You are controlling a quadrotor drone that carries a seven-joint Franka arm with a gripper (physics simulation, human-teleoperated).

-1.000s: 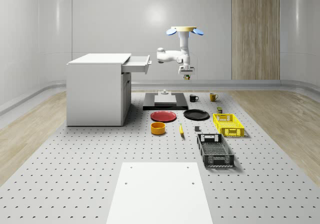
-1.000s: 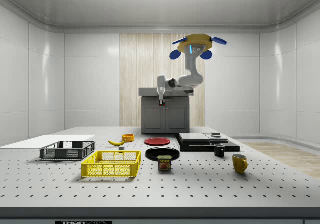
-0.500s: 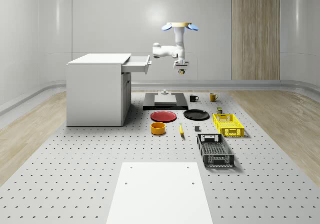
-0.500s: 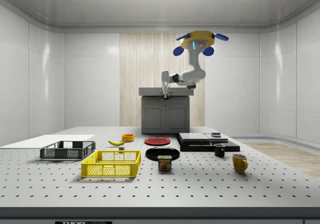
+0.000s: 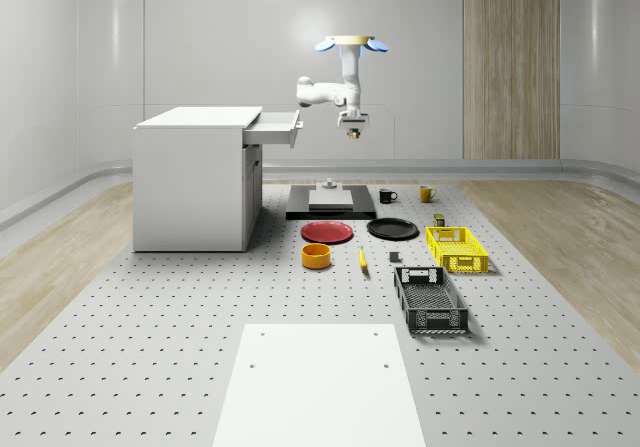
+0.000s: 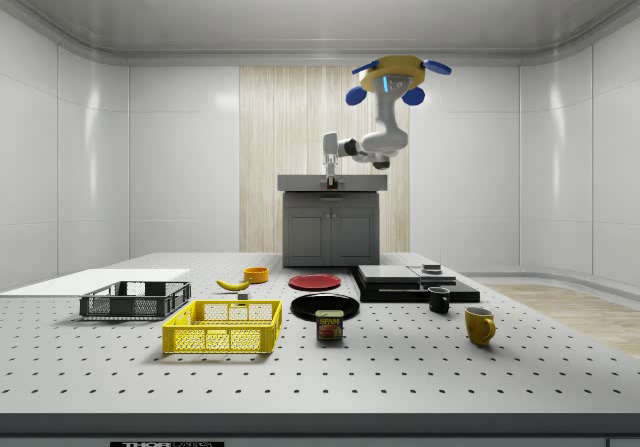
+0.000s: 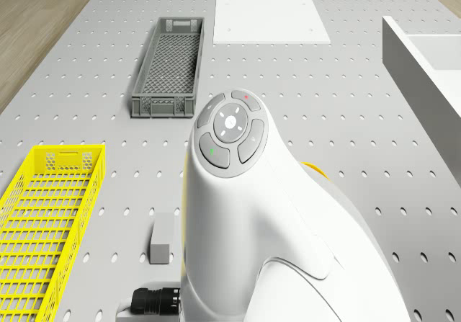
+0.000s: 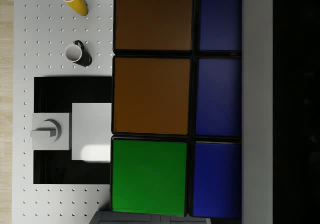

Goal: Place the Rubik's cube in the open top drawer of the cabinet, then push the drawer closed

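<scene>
On the near part of the bench lie the things the task leaves alone: the grey crate, the yellow basket, the orange bowl and the red plate, all low and well clear of the carry path. Farther back, above the black slab, the drone hovers high in the air, just to the right of the cabinet in the whole-scene view. Its arm bends down so the gripper hangs at about the height of the open top drawer, apart from its front. That height looks chosen so the load can pass over the drawer's rim. The gripper is closed on the Rubik's cube, which sits right before the wrist camera with an orange-and-green face and a blue face showing. Being a cube it has no long axis; its tile rows run square to the gripper, not tilted
</scene>
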